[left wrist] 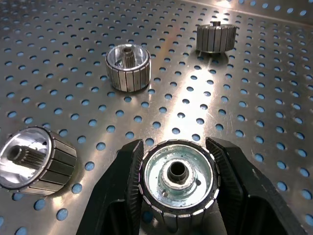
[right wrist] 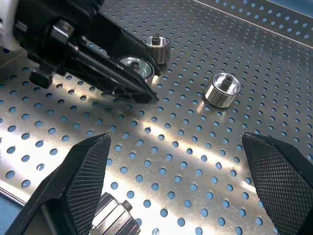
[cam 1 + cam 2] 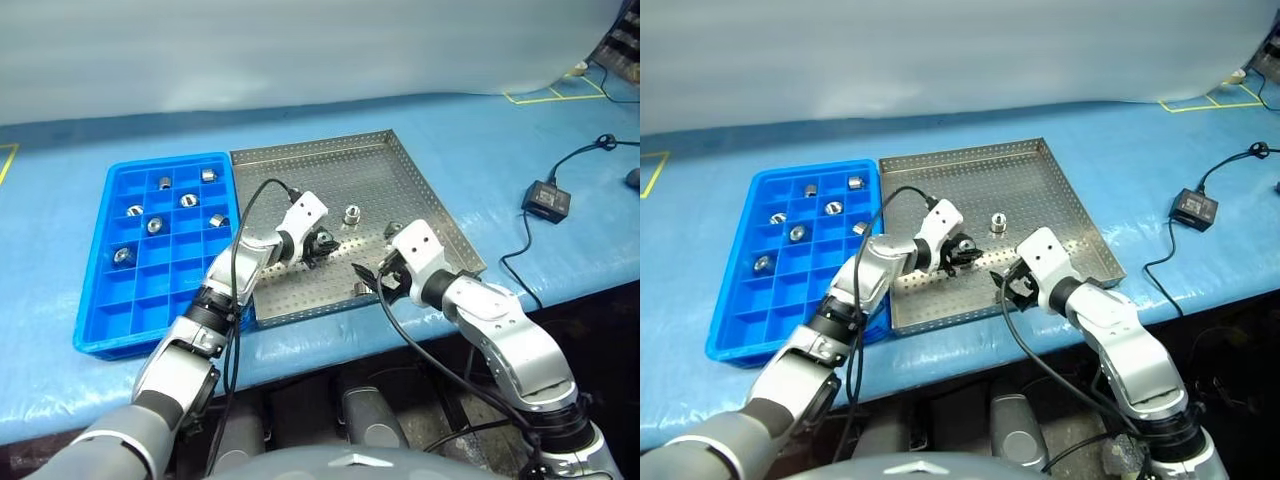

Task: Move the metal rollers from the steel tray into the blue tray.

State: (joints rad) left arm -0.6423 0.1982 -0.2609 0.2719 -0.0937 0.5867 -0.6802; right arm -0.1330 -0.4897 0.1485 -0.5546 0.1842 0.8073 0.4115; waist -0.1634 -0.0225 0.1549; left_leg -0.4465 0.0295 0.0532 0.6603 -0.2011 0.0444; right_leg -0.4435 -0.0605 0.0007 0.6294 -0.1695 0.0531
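A: What is the biggest thing in front of the robot?

B: The tabletop (image 3: 560, 110), covered in blue. On it lie the steel tray (image 3: 300, 160) and, just to its left and touching along the edge, the blue tray (image 3: 95, 330).

A: And outside the trays?

B: A small black box (image 3: 546, 200) with a cable, well to the right of the steel tray.

A: Where are the metal rollers?

B: Seven sit in separate compartments of the blue tray, for instance one (image 3: 123, 256) near its left side. Others lie on the perforated floor of the steel tray; one (image 3: 352, 214) stands upright near the middle.

A: The left gripper?

B: The left gripper (image 1: 178, 169) is down on the steel tray's floor with a roller (image 1: 178, 177) between its two fingers. They sit close against its sides, though whether they press it I cannot tell.

A: The right gripper?

B: The right gripper (image 2: 176, 161) hangs over the steel tray's near edge, fingers spread wide with nothing between them. A roller (image 2: 110, 220) lies just beside one finger.
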